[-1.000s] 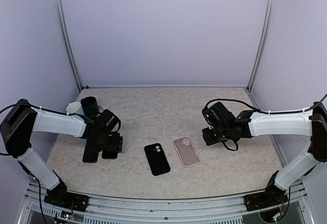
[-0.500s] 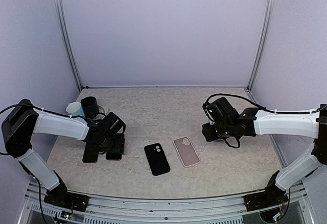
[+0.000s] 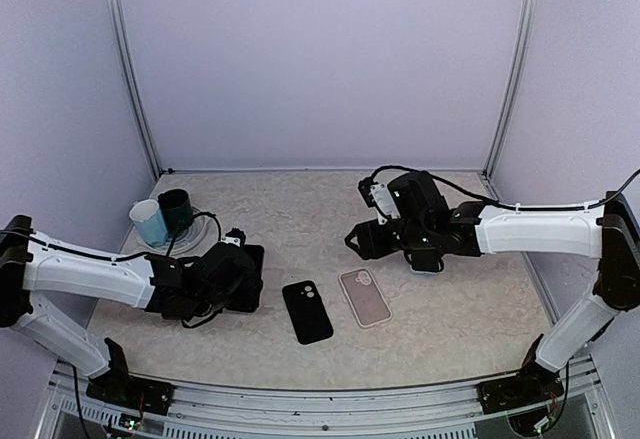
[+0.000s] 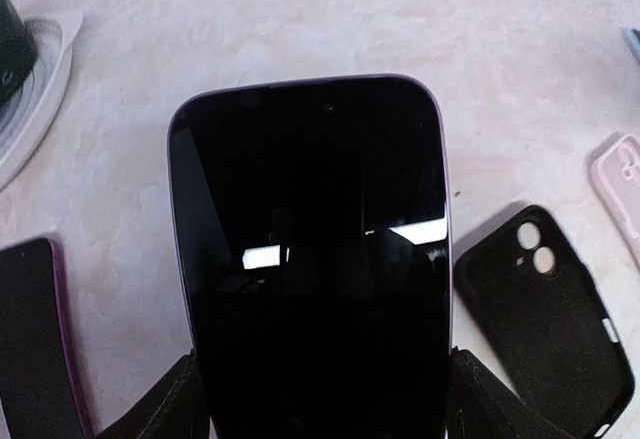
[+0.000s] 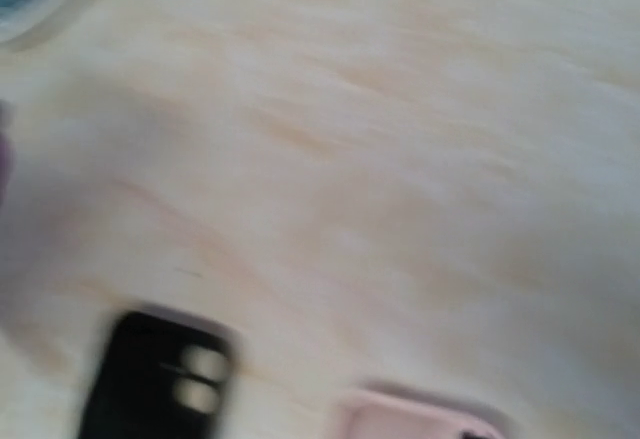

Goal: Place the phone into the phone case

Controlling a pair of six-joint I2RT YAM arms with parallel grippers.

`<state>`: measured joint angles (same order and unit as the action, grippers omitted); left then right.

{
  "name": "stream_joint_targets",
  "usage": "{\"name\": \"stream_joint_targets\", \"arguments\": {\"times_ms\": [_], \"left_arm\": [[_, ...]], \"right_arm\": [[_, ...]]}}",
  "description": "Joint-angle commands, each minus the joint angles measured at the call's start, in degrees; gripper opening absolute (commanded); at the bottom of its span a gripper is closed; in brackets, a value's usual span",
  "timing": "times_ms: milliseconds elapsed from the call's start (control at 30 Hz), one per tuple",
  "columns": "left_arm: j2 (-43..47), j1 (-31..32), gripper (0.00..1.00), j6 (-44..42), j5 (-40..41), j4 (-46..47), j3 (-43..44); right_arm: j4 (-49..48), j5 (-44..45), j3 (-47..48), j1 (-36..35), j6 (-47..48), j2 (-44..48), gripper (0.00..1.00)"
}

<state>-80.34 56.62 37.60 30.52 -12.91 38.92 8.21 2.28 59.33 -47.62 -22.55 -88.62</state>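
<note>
- Jaws on the left gripper (image 4: 320, 384) pinch the phone (image 4: 310, 229) by its two long edges. One of the fingers (image 4: 172, 411) shows on each side at the bottom of the left wrist view.
- The phone faces the wrist camera with its dark glass screen and fills the middle of that view, above the table (image 4: 330, 19).
- In the top view the left gripper (image 3: 240, 277) is at the lower left, just left of the black phone case (image 3: 307, 311).
- The black phone case lies flat on the table at lower centre, its camera cutout toward the far end. In the left wrist view it sits at the lower right (image 4: 545, 319).
- A pink case (image 3: 364, 296) lies just to its right, near it but apart.
- Jaws of the right gripper (image 3: 362, 241): I cannot tell whether they are spread or closed. It is above and right of centre, beyond the pink case, and the right wrist view is blurred.
- A dark flat object (image 4: 30, 349) with a purple edge lies at the lower left of the left wrist view.
- Two cups, a pale blue one (image 3: 150, 223) and a dark one (image 3: 177, 208), stand on a plate (image 3: 200, 239) at the left.
</note>
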Motion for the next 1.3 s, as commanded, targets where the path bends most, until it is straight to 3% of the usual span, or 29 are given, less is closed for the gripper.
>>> {"name": "stream_joint_targets", "arguments": {"times_ms": [0, 67, 167, 367, 567, 633, 800, 833, 867, 900, 1033, 1067, 1200, 1267], "left_arm": [[3.2, 5.5, 0.00, -4.7, 11.2, 14.3, -2.1], [3.7, 8.6, 0.00, -7.8, 11.7, 20.8, -3.1], [3.8, 13.0, 0.00, -12.7, 15.3, 28.8, -3.7], [1.7, 15.0, 0.00, -15.0, 15.6, 30.8, -0.4], [-1.6, 15.8, 0.00, -18.1, 16.4, 31.0, 2.6], [-2.0, 15.9, 0.00, -18.7, 16.9, 31.2, 2.8], [-3.1, 16.5, 0.00, -19.8, 16.4, 31.2, 3.9], [-3.4, 16.7, 0.00, -20.0, 16.5, 31.2, 4.0], [-3.6, 16.8, 0.00, -20.1, 16.2, 31.2, 4.2], [-4.0, 16.9, 0.04, -20.2, 15.8, 31.2, 4.5], [-5.0, 16.9, 0.67, -21.1, 12.3, 30.5, 6.6], [-5.3, 16.9, 0.76, -21.2, 11.6, 30.0, 7.5], [-6.6, 16.9, 0.97, -20.7, 9.5, 27.6, 11.2], [-8.2, 16.9, 0.99, -21.6, 6.2, 26.6, 13.2]], "right_arm": [[-14.2, -12.2, 2.8, -3.4, -2.0, -5.2, 0.64], [-16.9, -14.2, 4.7, -5.2, -2.3, -8.1, 0.73], [-21.1, -18.9, 6.9, -5.9, -4.5, -11.5, 0.79], [-27.0, -20.9, 5.9, -6.1, -7.9, -13.3, 0.78], [-29.3, -26.2, 6.3, -6.3, -10.5, -15.6, 0.68], [-29.6, -26.9, 6.1, -6.4, -10.9, -15.7, 0.60], [-29.6, -27.0, 4.4, -6.2, -9.6, -12.9, 0.06], [-28.7, -26.6, 4.4, -5.9, -9.0, -12.3, 0.00], [-27.8, -26.6, 4.4, -5.6, -8.6, -11.7, 0.00], [-26.9, -26.9, 4.2, -4.9, -8.1, -11.1, 0.00], [-24.8, -27.8, 0.9, -1.8, -6.3, -6.5, 0.00], [-23.7, -27.8, 0.0, -0.8, -5.3, -5.0, 0.00], [-16.6, -26.9, -3.1, 4.2, -0.4, 1.4, 0.00], [-10.1, -23.8, -4.9, 7.5, 1.2, 5.8, 0.00]]}}
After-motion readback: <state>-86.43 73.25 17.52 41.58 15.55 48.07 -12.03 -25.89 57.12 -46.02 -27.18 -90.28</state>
